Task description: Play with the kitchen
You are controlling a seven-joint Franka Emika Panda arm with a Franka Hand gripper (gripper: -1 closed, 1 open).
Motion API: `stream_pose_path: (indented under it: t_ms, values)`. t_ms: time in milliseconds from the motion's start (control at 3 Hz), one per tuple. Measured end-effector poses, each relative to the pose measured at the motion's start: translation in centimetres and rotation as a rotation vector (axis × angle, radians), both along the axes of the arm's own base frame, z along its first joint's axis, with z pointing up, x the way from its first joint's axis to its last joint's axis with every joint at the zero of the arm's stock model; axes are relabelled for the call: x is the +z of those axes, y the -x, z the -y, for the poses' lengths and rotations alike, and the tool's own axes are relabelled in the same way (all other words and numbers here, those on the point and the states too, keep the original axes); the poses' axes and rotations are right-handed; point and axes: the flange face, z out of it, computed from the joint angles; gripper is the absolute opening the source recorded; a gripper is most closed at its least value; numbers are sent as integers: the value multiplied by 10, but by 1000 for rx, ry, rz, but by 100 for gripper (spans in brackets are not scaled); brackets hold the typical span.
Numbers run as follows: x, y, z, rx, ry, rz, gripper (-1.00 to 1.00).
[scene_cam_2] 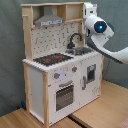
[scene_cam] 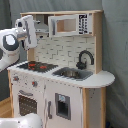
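While the tall white and light-wood toy kitchen stands on the wooden floor, oven door shut and hob bare, the gripper, finger state untellable, hovers beside its upper shelf; play seemingly hardly begun.

One toy kitchen stands in both exterior views, and one robot arm reaches toward it. The kitchen carries one black hob with two red rings, one sink, one black faucet and one grey hood. The second exterior view shows two knobs above one oven door. One microwave sits in the upper shelf.
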Motion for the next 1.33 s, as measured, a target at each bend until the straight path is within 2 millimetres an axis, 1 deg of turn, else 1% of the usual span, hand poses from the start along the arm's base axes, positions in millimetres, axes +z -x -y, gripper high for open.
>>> stream_pose_path:
  t_ms: [333, 667, 1000, 1333]
  values:
    - [-1, 18, -24, 35, 96, -34, 100]
    - [-5, 44, -51, 56, 217, -46, 100]
    - [-13, 77, -83, 76, 351, -43, 100]
    - [-25, 103, -111, 101, 470, -58, 100]
